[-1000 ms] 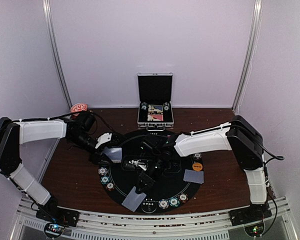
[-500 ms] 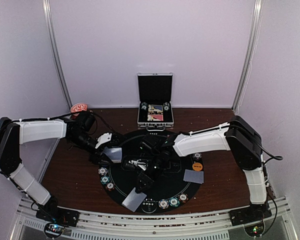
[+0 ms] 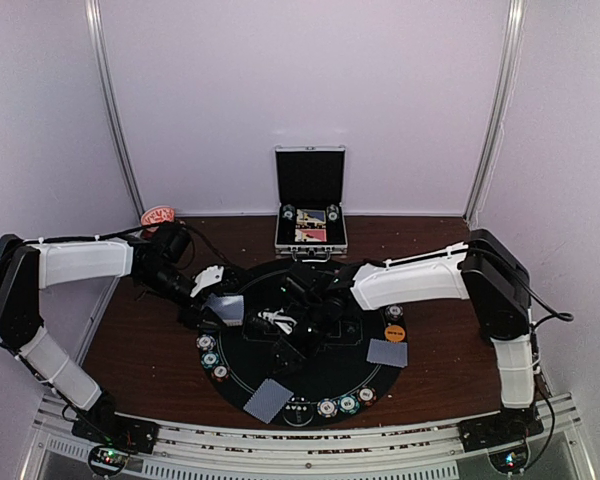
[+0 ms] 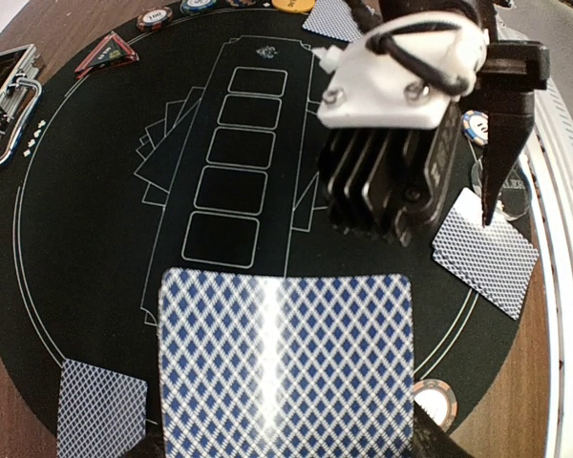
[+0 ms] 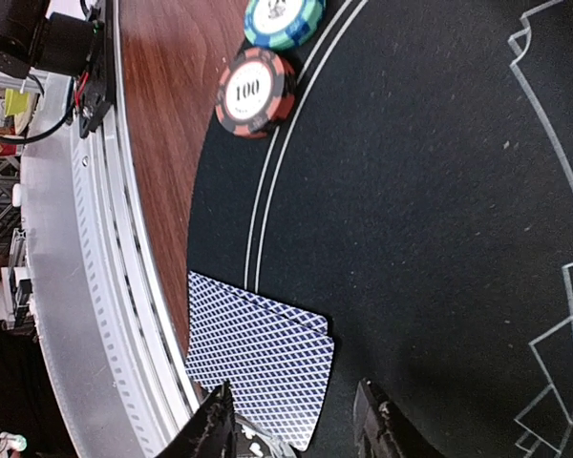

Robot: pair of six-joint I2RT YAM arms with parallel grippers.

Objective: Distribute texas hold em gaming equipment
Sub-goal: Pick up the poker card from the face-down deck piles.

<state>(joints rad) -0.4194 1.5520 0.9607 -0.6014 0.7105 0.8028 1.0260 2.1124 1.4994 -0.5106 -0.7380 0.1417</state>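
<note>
Release is the news: the right gripper (image 3: 288, 345) has let go of the dealt cards (image 3: 267, 400), which now lie flat and face down at the near rim of the black felt mat (image 3: 330, 372). Half a second ago they hung tilted from its fingers. The gripper is still close to the cards. Its wrist view shows the jaws spread apart with nothing between them, above two grey-blue backs slightly offset from each other. That seat looks served, as does the one on the right, where the right-hand card (image 3: 387, 352) rests near the orange button disc (image 3: 394, 333). The left gripper (image 3: 223, 308) has not moved and stays clamped on the face-down held card (image 4: 285, 367) over the mat's left side, likely the next to be dealt.
</note>
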